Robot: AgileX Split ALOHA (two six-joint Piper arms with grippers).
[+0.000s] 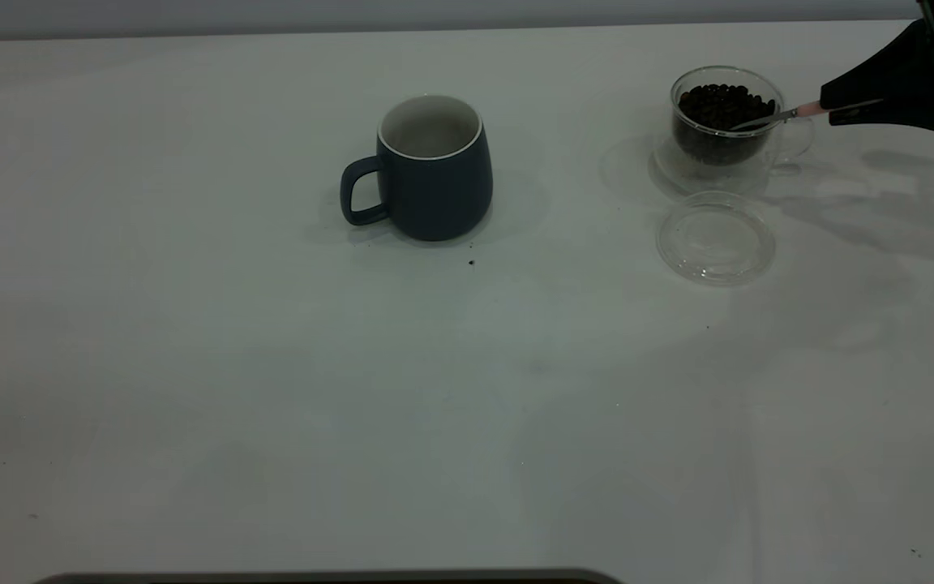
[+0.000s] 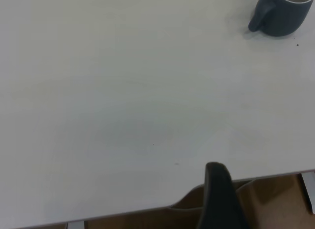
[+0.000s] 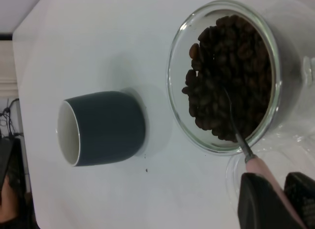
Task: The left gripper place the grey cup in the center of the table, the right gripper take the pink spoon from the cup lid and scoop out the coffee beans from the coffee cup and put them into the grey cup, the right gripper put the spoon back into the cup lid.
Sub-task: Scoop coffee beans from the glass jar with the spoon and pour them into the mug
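Right black gripper (image 3: 275,202) clamped on pink-handled metal spoon (image 1: 791,113), bowl dipped into beans in clear glass coffee cup (image 1: 725,122). Risk: shallow scoop, beans spilling on white table (image 1: 272,389) before dark grey mug (image 1: 426,166). Left gripper (image 2: 219,199) parked at table edge, finger state indeterminable.

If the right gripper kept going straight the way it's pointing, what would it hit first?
Probably the glass coffee cup: the right gripper points at it, with the pink spoon already reaching into the coffee beans.

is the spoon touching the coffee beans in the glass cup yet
Touching. The right wrist view shows the spoon, held by the right end effector, with its metal bowl sunk among the coffee beans inside the glass cup.
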